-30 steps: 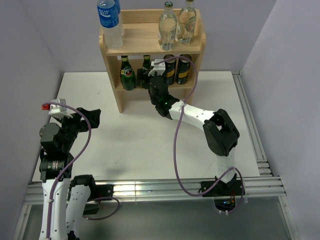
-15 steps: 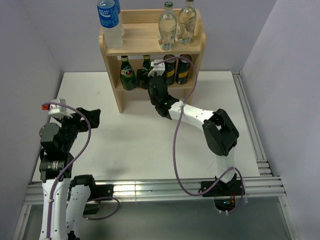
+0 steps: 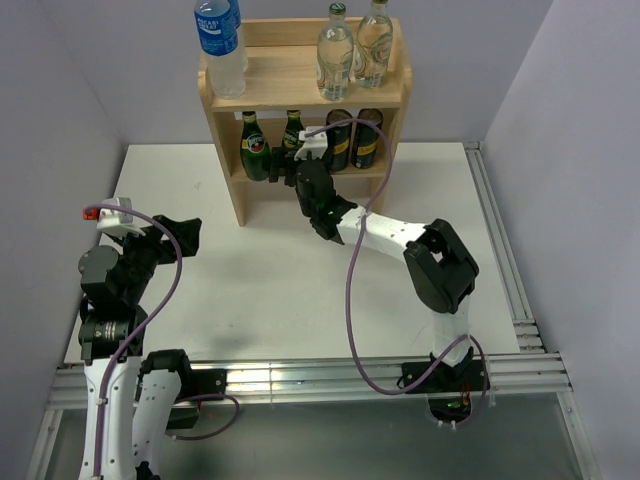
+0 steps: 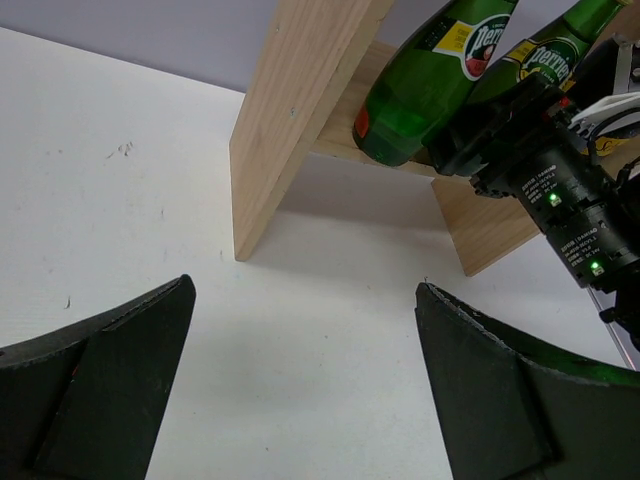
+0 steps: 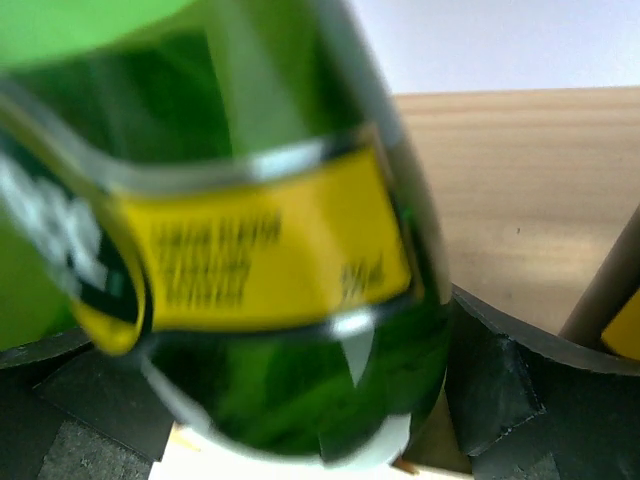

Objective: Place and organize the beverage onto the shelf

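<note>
The wooden shelf (image 3: 290, 92) stands at the table's back. Two clear glass bottles (image 3: 335, 50) are on its top tier. Its lower tier holds two green bottles (image 3: 253, 150) and two dark cans (image 3: 367, 140). My right gripper (image 3: 292, 166) reaches into the lower tier. Its jaws sit on either side of the second green bottle (image 5: 270, 250), which stands on the shelf board, blurred. A sliver of wood shows between the glass and the right finger (image 5: 500, 380), so the right gripper (image 5: 270, 330) is open. My left gripper (image 4: 305, 290) hangs open over bare table.
A taller plastic water bottle (image 3: 220, 40) with a blue label stands at the top tier's left end. The shelf's side panel (image 4: 290, 110) stands ahead of the left gripper. The right arm (image 4: 560, 190) crosses in front of the lower tier.
The right gripper's jaws have spread wider around the green bottle and the wrist has shifted slightly down. The left arm has not moved.
</note>
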`<action>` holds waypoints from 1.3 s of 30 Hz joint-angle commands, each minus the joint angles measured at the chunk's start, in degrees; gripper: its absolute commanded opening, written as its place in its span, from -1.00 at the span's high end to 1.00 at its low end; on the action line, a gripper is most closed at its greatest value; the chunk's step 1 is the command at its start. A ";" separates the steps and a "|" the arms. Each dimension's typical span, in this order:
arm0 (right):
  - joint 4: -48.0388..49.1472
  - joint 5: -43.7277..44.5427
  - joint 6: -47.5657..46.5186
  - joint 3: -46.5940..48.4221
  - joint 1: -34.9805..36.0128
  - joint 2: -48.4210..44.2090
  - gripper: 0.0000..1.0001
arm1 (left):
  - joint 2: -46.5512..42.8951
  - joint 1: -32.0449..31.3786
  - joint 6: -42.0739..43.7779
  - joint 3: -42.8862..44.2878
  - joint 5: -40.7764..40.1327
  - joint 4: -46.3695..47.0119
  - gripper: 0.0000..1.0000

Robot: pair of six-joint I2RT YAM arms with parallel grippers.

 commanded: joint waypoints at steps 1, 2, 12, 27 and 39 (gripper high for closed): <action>3.45 0.93 -0.58 -1.29 0.79 -4.56 -0.97 | -0.19 0.38 -0.12 0.11 0.88 2.74 -0.99; 3.62 1.11 -0.75 -1.55 1.05 -5.17 -0.97 | -0.19 0.47 -0.03 0.11 0.88 2.74 -0.99; 4.33 2.95 -1.81 -5.07 2.81 -9.31 -0.97 | -0.28 0.47 -0.12 0.11 0.62 2.66 -0.99; 5.30 6.90 -1.72 -14.12 7.38 -18.18 -0.97 | -0.28 0.47 -0.12 0.11 0.26 2.48 -0.99; -20.26 33.52 5.39 -24.06 26.44 -41.12 -1.00 | -0.98 0.65 -0.03 0.20 -0.44 2.39 -0.99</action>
